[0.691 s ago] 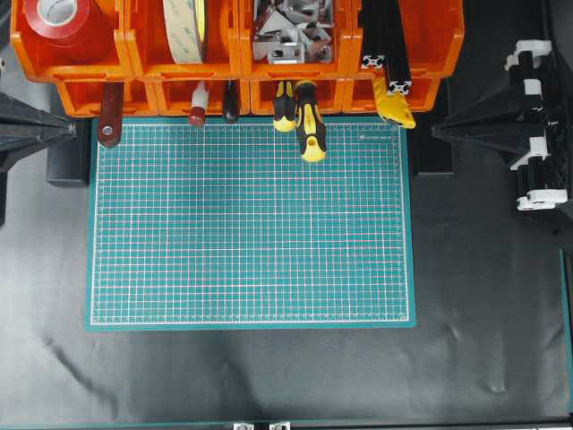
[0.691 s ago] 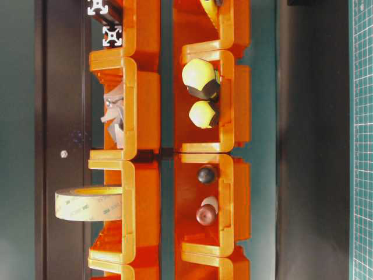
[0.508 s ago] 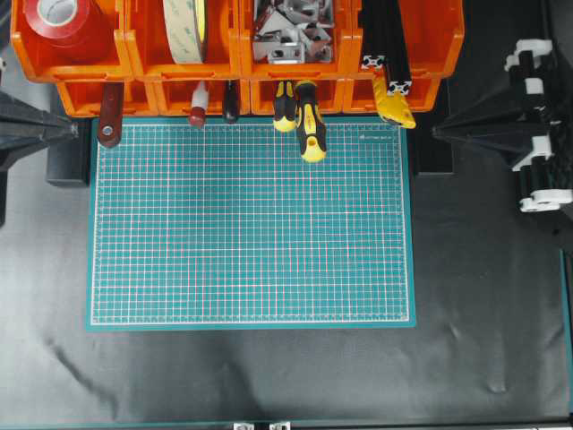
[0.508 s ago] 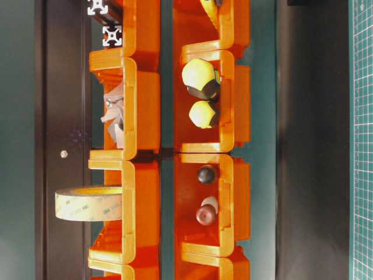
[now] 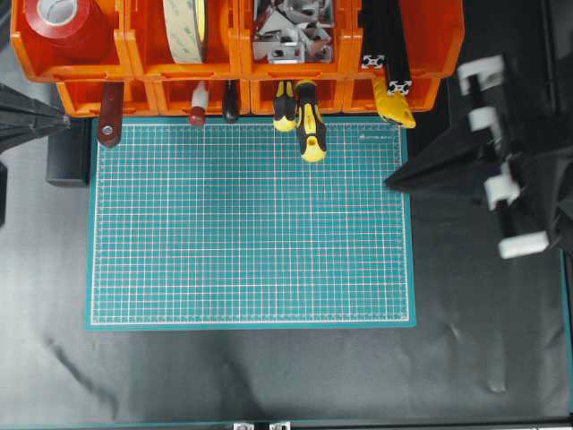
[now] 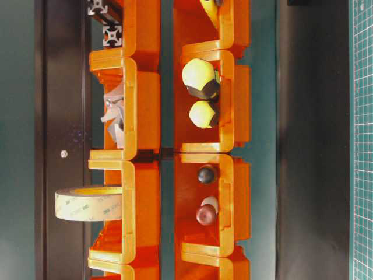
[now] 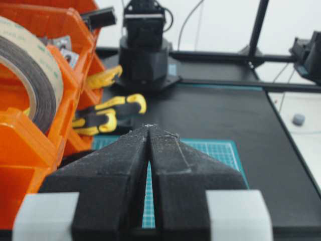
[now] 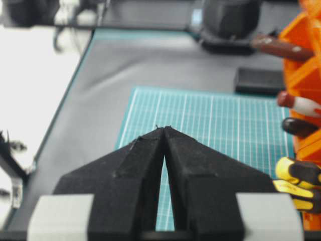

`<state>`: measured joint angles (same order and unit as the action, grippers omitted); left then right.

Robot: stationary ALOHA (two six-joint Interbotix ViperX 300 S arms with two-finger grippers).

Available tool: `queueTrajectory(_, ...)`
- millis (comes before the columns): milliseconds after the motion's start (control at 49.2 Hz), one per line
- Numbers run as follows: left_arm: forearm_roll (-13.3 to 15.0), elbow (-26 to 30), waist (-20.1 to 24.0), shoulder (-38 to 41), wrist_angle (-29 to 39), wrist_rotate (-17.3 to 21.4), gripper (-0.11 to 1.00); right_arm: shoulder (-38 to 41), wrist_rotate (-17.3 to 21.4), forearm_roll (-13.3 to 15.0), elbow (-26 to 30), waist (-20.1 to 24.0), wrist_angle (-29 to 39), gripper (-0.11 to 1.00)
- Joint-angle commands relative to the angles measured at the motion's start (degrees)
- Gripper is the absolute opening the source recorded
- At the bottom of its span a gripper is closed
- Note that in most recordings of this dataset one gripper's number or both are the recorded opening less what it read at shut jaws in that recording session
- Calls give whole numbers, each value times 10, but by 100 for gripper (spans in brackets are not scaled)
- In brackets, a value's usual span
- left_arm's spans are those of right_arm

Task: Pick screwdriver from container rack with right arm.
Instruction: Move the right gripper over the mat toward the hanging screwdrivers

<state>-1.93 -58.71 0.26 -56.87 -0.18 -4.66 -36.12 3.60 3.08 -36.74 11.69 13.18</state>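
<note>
Screwdriver (image 5: 310,127) protrudes handle-first from the container rack (image 5: 354,92), lower tier, over the mat edge. Judged rigid, light, rubbery: grip mid-handle. Right gripper (image 5: 392,184) pressed together, empty, well apart.

rack (image 5: 134,63): glossy orange plastic, smooth
screwdriver (image 5: 310,125): my target, yellow plastic handle with matt black rubbery patches
mat (image 5: 251,224): matt green, printed with a fine pale grid
surface (image 5: 269,376): dull black sheet, slightly wrinkled
my fingers (image 8: 145,155): black, grainy, rough-looking
tape (image 6: 87,203): beige, papery roll
</note>
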Motion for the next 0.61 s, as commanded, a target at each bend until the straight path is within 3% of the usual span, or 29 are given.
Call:
queueTrajectory(0,-2,19,3,-4,4,-2,0,34,1,25,70,11,91,2)
queueTrajectory(41,-2,19,3,-7,8,-1,0,47,1,43,89,17,123,2)
queueTrajectory(203,-2,20,3,-12,29,-2,0,95,16,168,149,59,256,2)
queueTrajectory(305,-3,20,3,-11,35,-3,0,117,75,258,167,91,322,2)
queueTrajectory(447,-2,19,3,-8,35,-3,0,160,206,439,164,155,396,2)
queueTrajectory(589,-2,18,2,-4,35,-4,0,221,320,622,155,221,518,2)
